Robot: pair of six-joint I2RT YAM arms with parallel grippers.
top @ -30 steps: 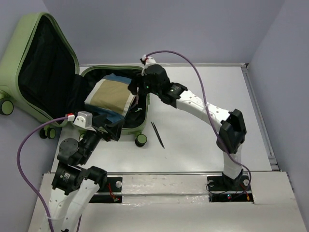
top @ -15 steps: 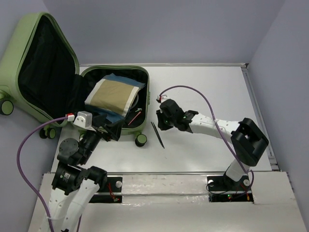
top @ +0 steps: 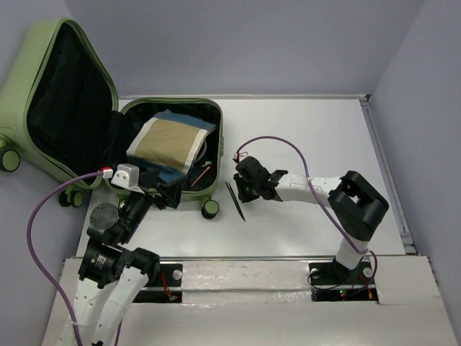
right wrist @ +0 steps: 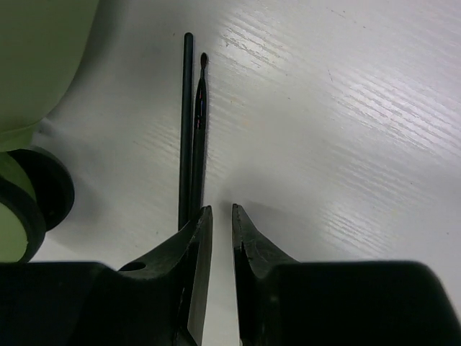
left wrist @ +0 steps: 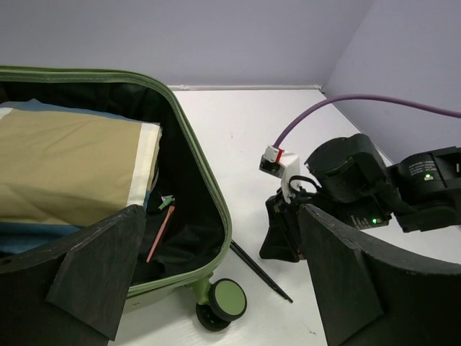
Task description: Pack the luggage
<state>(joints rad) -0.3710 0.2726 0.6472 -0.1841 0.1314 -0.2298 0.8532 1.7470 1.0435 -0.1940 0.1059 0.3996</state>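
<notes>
Looks like the step in hand is picking up the black chopsticks (right wrist: 191,130) lying on the table (top: 310,144) just beside the luggage (top: 173,148), which sits open at the table's left. The right gripper (right wrist: 218,216) is down low with jaws nearly together and nothing between them, the sticks just off to one side, so it needs to shift over and straddle them; the left gripper (left wrist: 216,281) hangs wide open and empty by the case's near edge. Inside so far: folded tan and blue cloth (top: 169,140) plus a red pen (left wrist: 160,232)

Small sage-green hard-shell suitcase (top: 79,108) sits wide open around 10 o'clock, lid propped up, black lining showing, folded clothes inside.
</notes>
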